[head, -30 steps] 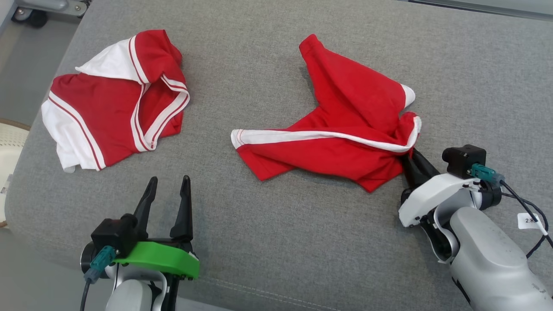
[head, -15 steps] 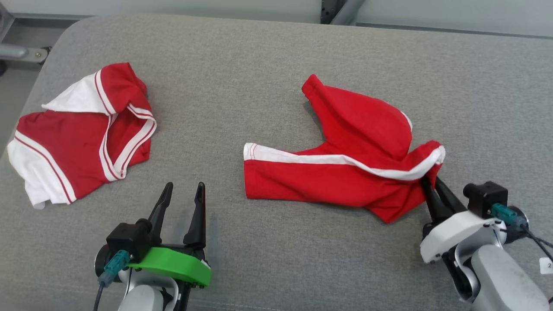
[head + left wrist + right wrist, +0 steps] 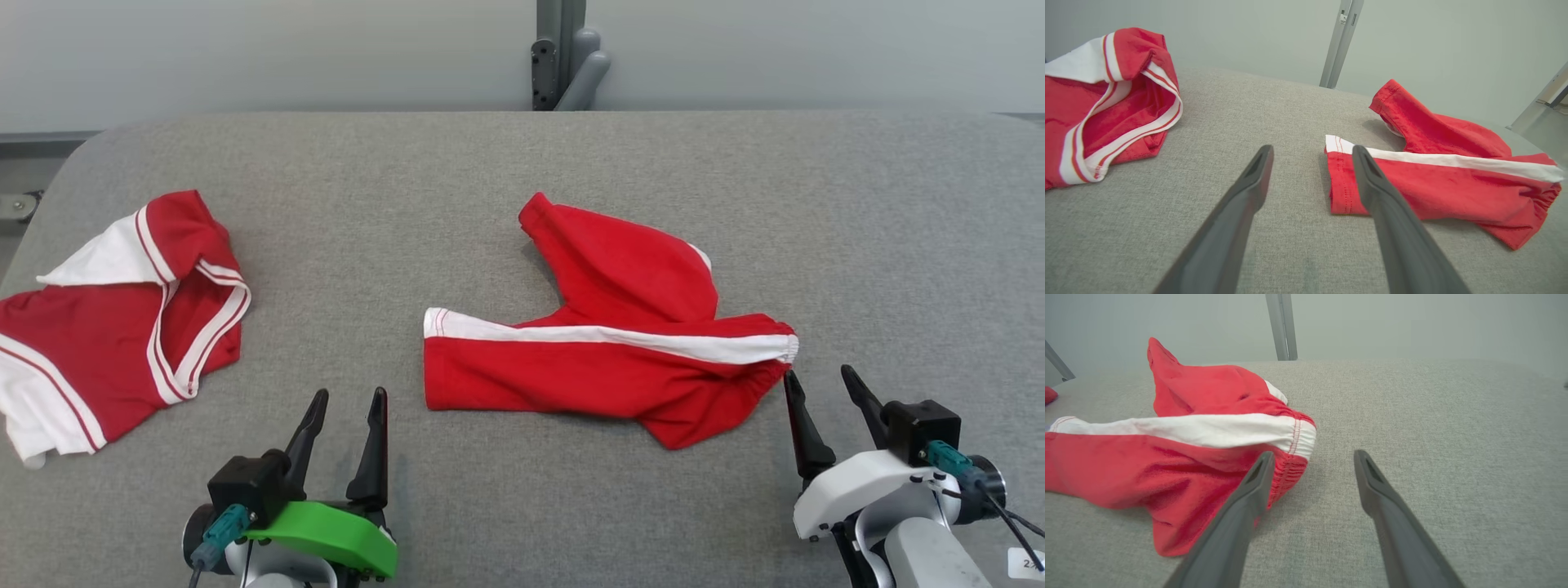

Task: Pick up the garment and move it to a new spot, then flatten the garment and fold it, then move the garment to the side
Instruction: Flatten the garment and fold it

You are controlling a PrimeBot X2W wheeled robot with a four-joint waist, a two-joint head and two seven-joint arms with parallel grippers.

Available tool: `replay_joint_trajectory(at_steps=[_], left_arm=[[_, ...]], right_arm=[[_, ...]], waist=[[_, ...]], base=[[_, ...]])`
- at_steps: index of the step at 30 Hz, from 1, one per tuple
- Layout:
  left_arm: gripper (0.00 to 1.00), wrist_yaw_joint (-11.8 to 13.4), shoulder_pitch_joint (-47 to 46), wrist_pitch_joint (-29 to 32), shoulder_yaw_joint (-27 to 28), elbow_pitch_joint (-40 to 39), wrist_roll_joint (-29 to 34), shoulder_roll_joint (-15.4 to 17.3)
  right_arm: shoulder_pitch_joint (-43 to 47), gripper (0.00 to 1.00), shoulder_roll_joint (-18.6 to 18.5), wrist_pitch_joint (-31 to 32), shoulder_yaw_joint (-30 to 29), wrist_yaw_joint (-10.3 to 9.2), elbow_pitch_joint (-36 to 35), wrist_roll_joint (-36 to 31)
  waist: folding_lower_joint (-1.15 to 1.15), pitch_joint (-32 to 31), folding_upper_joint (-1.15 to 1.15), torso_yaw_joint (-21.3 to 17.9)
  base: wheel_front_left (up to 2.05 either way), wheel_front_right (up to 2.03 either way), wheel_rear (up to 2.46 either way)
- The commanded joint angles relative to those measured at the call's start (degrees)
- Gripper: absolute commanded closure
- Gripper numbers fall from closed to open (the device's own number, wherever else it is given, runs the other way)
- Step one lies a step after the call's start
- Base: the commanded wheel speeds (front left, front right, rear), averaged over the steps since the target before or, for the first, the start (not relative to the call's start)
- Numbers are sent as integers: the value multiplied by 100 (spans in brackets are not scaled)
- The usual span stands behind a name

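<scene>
The garment (image 3: 620, 359) is a pair of red shorts with a white side stripe, lying rumpled in the middle of the grey cushion (image 3: 522, 163); one leg points left, the other bunches up behind. It also appears in the left wrist view (image 3: 1437, 179) and the right wrist view (image 3: 1180, 457). My right gripper (image 3: 819, 377) is open just right of the waistband, holding nothing; its left finger (image 3: 1249, 490) is close beside the elastic edge. My left gripper (image 3: 349, 398) is open and empty, to the left of the leg's hem.
A second red and white garment (image 3: 114, 327) lies crumpled at the cushion's left edge, also visible in the left wrist view (image 3: 1106, 106). A grey metal post (image 3: 563, 57) rises behind the cushion against a pale wall. Bare cushion stretches to the right.
My right gripper has opened and let go of the shorts' waistband, which now rests on the cushion. The head camera has tilted up, shifting the whole picture. The left gripper has moved and is still open.
</scene>
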Motion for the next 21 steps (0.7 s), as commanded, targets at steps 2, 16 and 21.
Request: replay_joint_trajectory(at_steps=[2,16,21], left_arm=[[0,-26,109,3,22,-4,2,15],[0,303,606,3,670,-361,568,17],[0,303,800,3,765,-425,725,17]], right_arm=[[92,0,44,-3,14,-7,-181,-29],[629,0,243,-3,27,-7,-1082,-124],[802,0,269,-2,-59,-7,-1165,-96]], waist=[[0,-220,0,-242],[0,-699,0,-521],[0,-740,0,-493]], base=[[0,0,0],[0,0,0],[0,0,0]])
